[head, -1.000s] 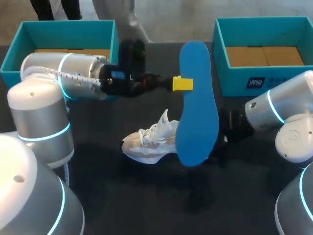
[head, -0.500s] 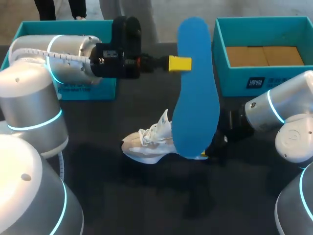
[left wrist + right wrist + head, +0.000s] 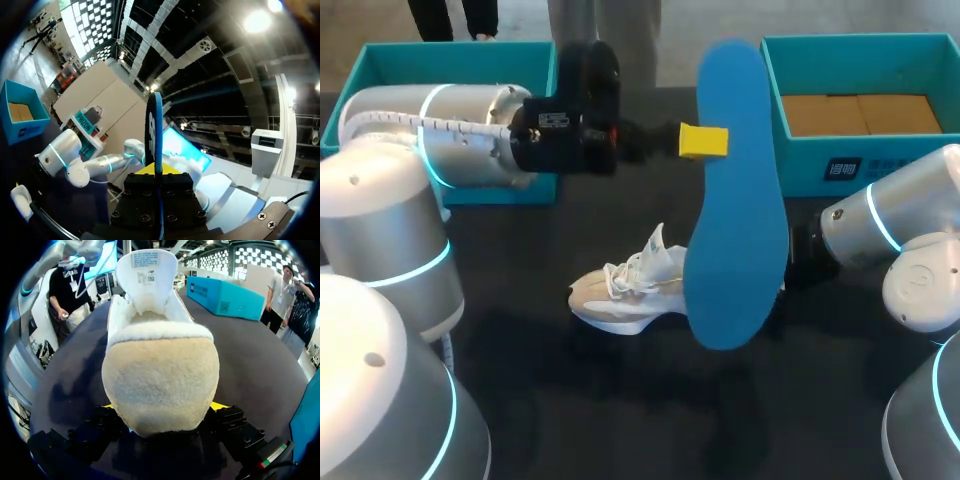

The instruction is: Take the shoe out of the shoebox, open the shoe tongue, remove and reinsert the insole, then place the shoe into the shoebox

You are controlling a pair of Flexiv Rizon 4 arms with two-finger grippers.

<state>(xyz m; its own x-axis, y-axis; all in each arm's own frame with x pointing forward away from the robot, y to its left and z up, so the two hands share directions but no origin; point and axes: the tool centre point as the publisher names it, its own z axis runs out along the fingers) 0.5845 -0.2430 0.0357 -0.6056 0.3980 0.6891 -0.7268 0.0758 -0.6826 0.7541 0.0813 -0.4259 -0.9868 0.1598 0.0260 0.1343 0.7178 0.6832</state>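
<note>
right shoebox (image 3: 800, 160) holds brown cardboard (image 3: 860, 112); shoe (image 3: 620, 295) on table (image 3: 620, 410).

Your left arm (image 3: 450, 140) has carried the blue insole (image 3: 735, 220) up, then a little to your right. Its lower end now hangs across the heel of the white shoe (image 3: 625, 290).

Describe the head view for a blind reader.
The left gripper holds a blue insole up over a white shoe on the dark table. The right arm comes in by the shoe's heel; two teal shoeboxes stand at the far edge.
</note>
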